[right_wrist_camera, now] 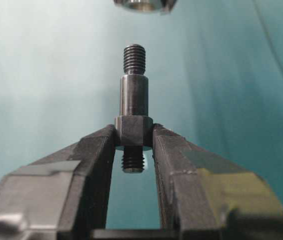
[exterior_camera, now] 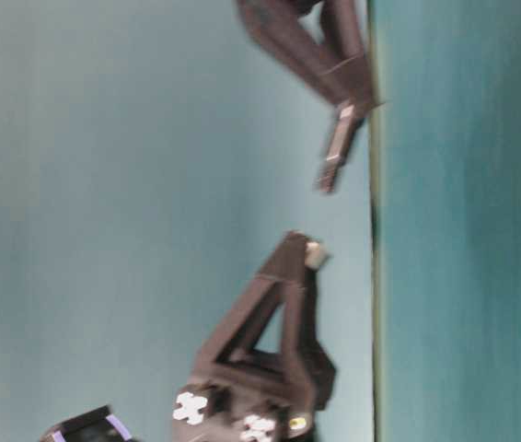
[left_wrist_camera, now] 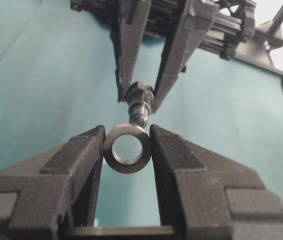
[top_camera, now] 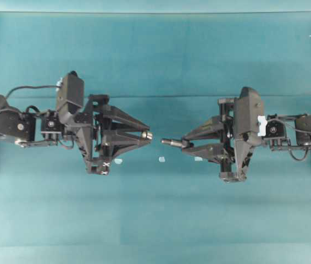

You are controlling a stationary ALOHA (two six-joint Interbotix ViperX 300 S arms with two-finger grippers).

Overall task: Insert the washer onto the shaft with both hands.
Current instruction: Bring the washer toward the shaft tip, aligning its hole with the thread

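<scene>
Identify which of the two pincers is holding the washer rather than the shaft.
The left pincer grips the washer by its rim. The right pincer clamps the shaft, threaded end toward the washer.

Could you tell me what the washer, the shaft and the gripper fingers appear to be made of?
The washer looks like metal, smooth and semi-glossy: its rim catches a bright highlight. The shaft looks like dark grey steel with a satin sheen, machined threads at its tip and a hexagonal collar. The left gripper's fingers look like matte black plastic, possibly 3D-printed, with a grainy surface.
</scene>
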